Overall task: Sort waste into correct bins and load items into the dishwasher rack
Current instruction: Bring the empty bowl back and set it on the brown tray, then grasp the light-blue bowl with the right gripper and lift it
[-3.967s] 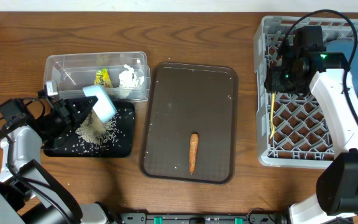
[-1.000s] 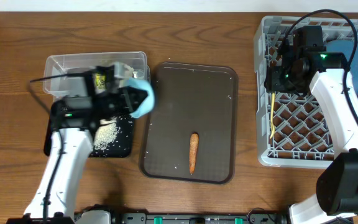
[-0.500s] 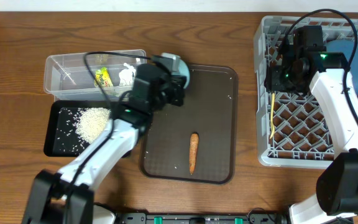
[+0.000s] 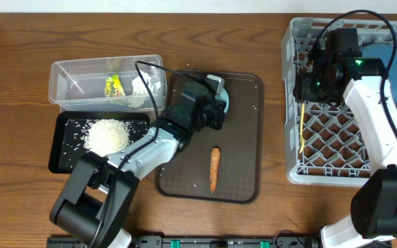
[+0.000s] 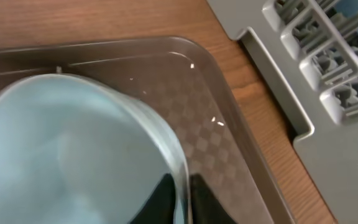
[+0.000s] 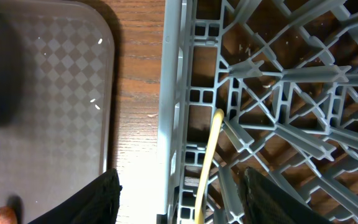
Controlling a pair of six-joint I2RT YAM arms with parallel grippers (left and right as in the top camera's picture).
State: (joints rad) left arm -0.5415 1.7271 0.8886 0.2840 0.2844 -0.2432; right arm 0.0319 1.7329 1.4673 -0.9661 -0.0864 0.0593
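Note:
My left gripper [image 4: 214,107] is shut on the rim of the light blue cup [image 4: 220,92], held over the back of the dark brown serving tray [image 4: 240,138]. In the left wrist view the cup [image 5: 73,155] fills the left and my fingers [image 5: 160,199] pinch its wall. Rice [image 4: 106,136] lies piled in the black tray [image 4: 60,162]. The snack wrapper [image 4: 114,85] and tissue [image 4: 143,84] lie in the clear tub [image 4: 67,76]. The carrot [image 4: 214,169] lies on the serving tray. My right gripper [image 4: 310,88] is open over the rack's [image 4: 343,131] left edge, above the yellow spoon [image 6: 207,162].
The dark blue plate [image 4: 395,65] stands in the rack's back right. The rack's left wall [image 6: 173,93] sits close to the serving tray's right rim [image 6: 107,93]. The rack corner [image 5: 303,81] shows beyond the cup in the left wrist view.
My left gripper has carried the light blue cup from over the black tray, past the clear tub, rightward onto the serving tray's back. The rice stays piled in the black tray. The right arm is still.

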